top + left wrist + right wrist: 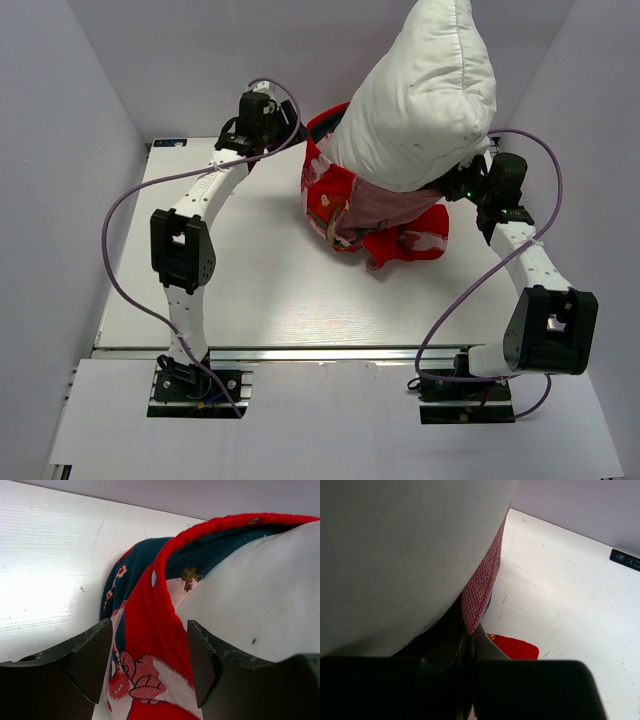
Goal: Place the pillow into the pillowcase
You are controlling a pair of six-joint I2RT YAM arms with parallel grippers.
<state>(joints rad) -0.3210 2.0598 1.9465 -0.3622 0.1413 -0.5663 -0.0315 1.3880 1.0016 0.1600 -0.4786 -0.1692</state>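
- At the left jaws: part open, gripping nothing, with the red hem of the pillowcase [150, 625] lying between them.
- At the right jaws: pressed shut on a fold of the pillowcase's pink-red woven cloth, just beneath the pillow [405, 555].
- Found the pillow upright, lower end sunk in the pillowcase's mouth, top cut off by the overhead view's edge.
- Found the pillowcase bunched on the white surface [250, 290].
- Noted a black label [626, 559] with cyan marks, cut by the frame, unreadable.
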